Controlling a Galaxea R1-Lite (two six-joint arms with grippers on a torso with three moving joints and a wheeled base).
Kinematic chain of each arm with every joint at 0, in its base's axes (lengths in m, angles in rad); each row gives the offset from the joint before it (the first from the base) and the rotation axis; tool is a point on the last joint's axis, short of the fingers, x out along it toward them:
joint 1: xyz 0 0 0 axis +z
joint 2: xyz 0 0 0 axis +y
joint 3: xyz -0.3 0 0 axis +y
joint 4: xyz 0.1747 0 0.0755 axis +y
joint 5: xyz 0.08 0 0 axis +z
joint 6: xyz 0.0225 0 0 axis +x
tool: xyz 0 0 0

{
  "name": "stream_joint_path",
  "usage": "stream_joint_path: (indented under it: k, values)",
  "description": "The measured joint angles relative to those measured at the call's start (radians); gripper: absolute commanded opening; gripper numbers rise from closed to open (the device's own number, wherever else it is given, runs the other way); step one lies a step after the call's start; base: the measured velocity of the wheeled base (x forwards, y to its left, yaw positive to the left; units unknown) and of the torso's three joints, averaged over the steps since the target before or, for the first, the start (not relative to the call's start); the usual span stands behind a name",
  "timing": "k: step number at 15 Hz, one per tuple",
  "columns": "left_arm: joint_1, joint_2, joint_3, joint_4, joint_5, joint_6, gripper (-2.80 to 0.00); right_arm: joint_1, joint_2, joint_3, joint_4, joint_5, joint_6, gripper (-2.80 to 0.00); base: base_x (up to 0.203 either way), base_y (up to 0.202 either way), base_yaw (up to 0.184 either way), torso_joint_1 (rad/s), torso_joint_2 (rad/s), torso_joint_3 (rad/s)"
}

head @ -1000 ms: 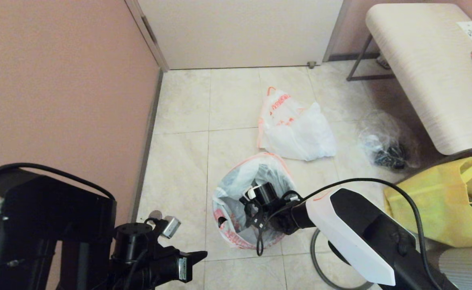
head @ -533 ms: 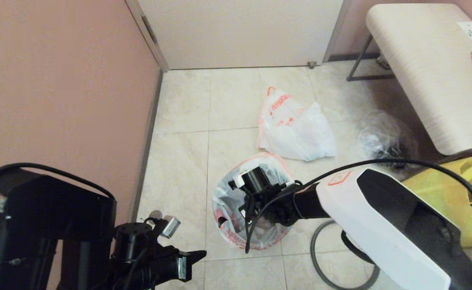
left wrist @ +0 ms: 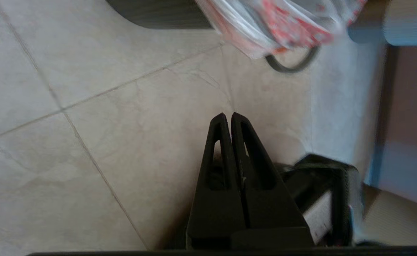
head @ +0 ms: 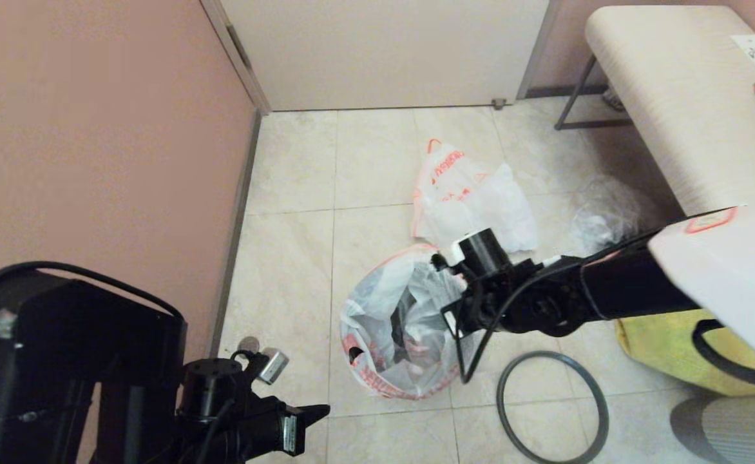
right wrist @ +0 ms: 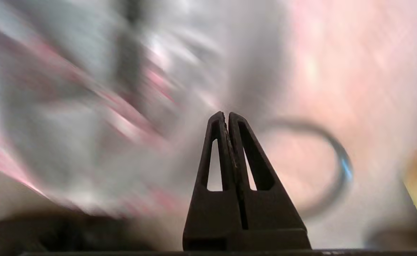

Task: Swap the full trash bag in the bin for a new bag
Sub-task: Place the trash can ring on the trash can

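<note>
Lining stage: the thin translucent white new bag with red print (head: 397,322) drapes the small round dark bin, whose lower side still shows. Your right gripper (right wrist: 227,115), fingers pressed together and empty, hangs beside the bin. The lumpy white full trash bag (head: 471,203) lies behind. Next, judge, fit the dark grey hoop (head: 553,406) on the floor. Left gripper (left wrist: 228,115) parked, closed.

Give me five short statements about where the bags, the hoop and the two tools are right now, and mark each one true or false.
1. The full trash bag lies on the floor beyond the bin. True.
2. The new bag lines the bin. True.
3. The dark grey hoop is fitted on the bin. False: it lies on the floor beside it.
4. The right tool is open. False: shut, empty.
5. The left tool grips the new bag. False: shut on nothing, parked low.
</note>
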Motion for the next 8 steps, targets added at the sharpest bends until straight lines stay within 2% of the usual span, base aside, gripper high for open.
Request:
stream_joint_path:
  k: [1,4,6,8]
  values:
    - [0.0,-0.002,0.012,0.0,-0.033,0.024,-2.8,-0.057,-0.057,0.077,-0.001,0.001,0.008,-2.8,0.0,0.0,0.0,0.0,0.0,0.0]
    - [0.025,0.019,0.044,0.0,-0.128,0.158,-2.8,-0.284,-0.188,0.251,-0.003,0.036,-0.013,-2.8,0.0,0.0,0.0,0.0,0.0,0.0]
    - [0.035,0.043,0.051,0.0,-0.151,0.225,-2.8,-0.426,-0.205,0.304,-0.014,0.107,-0.065,-2.8,0.0,0.0,0.0,0.0,0.0,0.0]
    - [0.04,0.059,0.056,0.0,-0.151,0.243,-2.8,-0.521,-0.15,0.323,-0.069,0.176,-0.113,-2.8,0.0,0.0,0.0,0.0,0.0,0.0]
